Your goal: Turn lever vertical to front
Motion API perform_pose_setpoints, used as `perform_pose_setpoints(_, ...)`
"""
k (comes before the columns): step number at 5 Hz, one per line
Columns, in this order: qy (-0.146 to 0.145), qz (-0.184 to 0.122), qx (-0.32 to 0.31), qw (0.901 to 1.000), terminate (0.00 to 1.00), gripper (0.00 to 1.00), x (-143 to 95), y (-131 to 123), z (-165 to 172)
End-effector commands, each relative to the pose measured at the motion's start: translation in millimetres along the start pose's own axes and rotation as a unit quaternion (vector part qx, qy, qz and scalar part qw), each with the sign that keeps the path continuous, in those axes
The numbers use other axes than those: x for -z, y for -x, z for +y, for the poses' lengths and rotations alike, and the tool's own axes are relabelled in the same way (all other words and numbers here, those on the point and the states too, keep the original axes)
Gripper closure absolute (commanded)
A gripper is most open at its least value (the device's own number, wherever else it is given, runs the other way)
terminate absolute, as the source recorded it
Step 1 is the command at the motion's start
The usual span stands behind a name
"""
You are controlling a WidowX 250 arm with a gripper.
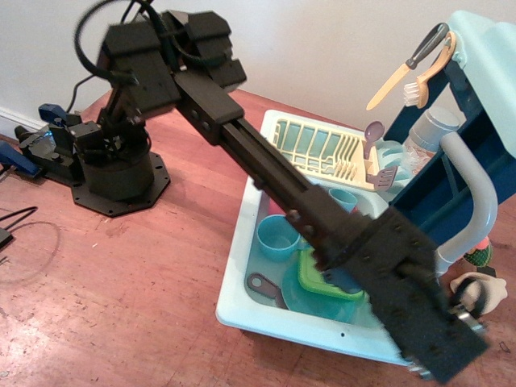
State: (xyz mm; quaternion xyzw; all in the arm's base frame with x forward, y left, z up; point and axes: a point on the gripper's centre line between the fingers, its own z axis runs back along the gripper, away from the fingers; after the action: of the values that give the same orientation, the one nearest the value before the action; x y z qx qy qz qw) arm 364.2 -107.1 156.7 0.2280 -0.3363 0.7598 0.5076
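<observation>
One gripper: my black gripper (470, 316) sits at the lower right of the frame, mostly hidden behind my own black wrist block; I cannot tell whether my jaws are apart or together.
Arm: my black boxy arm (266, 173) runs from the upper left down to the lower right, crossing over the sink.
Spout: the light grey curved plastic tap spout (479, 193) stands at the right edge, arching from the upper right down to just above my wrist, close beside my gripper.
Sink: the pale blue plastic toy sink (242, 242) lies under my arm, holding a blue cup (276, 238), a green square lid (322, 274) and a cream dish rack (318, 149).
Mount: my round black base (113, 173) is bolted to the reddish wooden table (105, 298) at the left.
</observation>
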Motion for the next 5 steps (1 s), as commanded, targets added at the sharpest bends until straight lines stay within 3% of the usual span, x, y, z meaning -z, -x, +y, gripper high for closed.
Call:
perform_pose_setpoints(1, 0.031, 0.036, -0.082, 0.9955, 0.0, 0.0, -40, -47, 14)
perform_pose_setpoints(2, 0.033, 0.037, -0.081, 0.9955, 0.0, 0.0, -46, -49, 21)
perform_pose_setpoints(3, 0.054, 0.052, -0.088, 0.9933, 0.0, 0.0, -54, -54, 34)
perform_pose_setpoints(5, 0.054, 0.052, -0.088, 0.9933, 0.0, 0.0, -54, -54, 34)
